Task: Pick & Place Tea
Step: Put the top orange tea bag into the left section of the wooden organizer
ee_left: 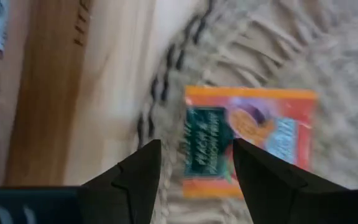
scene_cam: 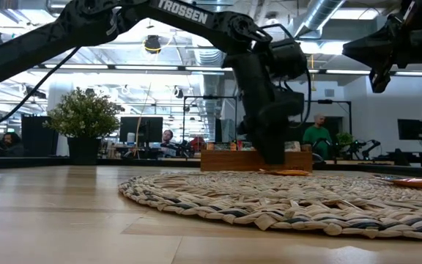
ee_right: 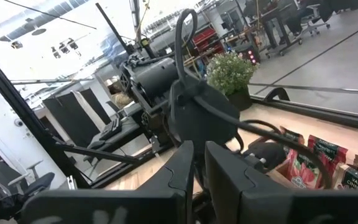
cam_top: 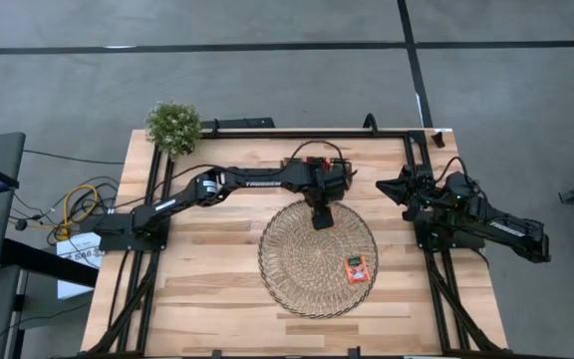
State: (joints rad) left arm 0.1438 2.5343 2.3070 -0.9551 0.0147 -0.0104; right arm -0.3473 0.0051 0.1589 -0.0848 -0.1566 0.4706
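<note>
We saw the left gripper (cam_top: 322,221) lowered over the far edge of the round woven mat (cam_top: 297,274), just in front of the small wooden tray (cam_top: 317,163) at the back of the table (cam_top: 207,289). In the left wrist view its two dark fingers (ee_left: 135,180) stood about half open, with nothing between them. Directly below them lay a red-orange tea sachet (ee_left: 250,140), flat on the mat's fringe with its dark green label facing up. The left finger stood beside the sachet and the right one over it, but they did not grip it; whether their tips touched the mat we could not tell. In the low view the left gripper (scene_cam: 269,150) reached down to the mat (scene_cam: 284,202), and a thin orange edge of the sachet (scene_cam: 288,172) showed at its foot.

A second tea sachet (cam_top: 357,268) lay flat on the mat toward its right side, well apart from the left gripper. More sachets stood packed in the wooden tray, seen red and dark green in the right wrist view (ee_right: 316,158).

The right gripper (cam_top: 392,186) hung raised over the right rear of the table, away from the mat. Its fingers (ee_right: 225,177) stood close together with only a narrow slit between them, and held nothing. A potted plant (cam_top: 173,125) stood at the back left corner.
</note>
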